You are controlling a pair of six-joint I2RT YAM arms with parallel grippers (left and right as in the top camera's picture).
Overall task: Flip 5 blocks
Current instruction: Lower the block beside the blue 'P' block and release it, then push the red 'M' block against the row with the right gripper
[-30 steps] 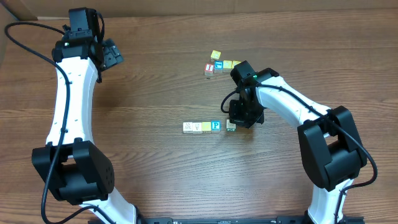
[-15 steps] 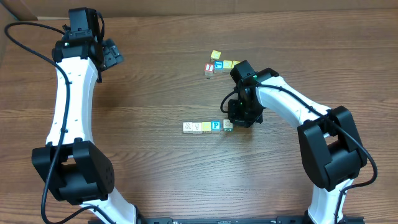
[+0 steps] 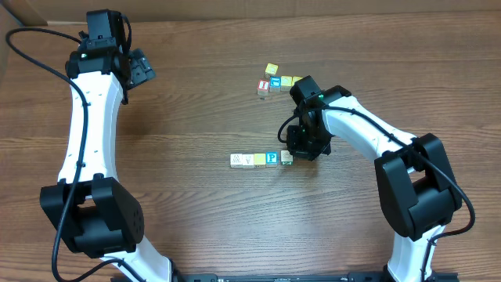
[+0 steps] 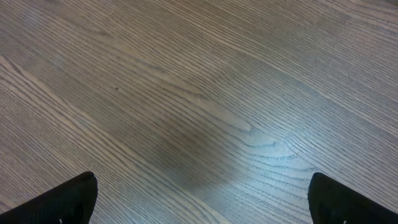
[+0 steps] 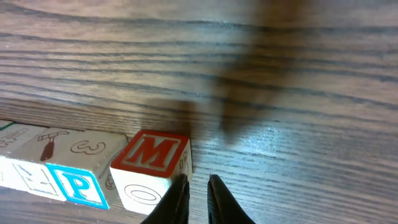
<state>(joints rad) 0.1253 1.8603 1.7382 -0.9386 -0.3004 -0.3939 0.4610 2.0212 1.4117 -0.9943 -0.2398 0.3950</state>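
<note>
Right end effector (image 5: 198, 194), tips nearly together, empty, beside blocks (image 5: 74, 185): cream engraved faces, a blue P.

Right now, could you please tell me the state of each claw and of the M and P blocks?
Left claw, wide open, empty, over the table.
Right claw, nearly shut, empty, tips beside the M block.
M block, unheld on the table, next to the P block.
P block, in the row, P face up.
</note>
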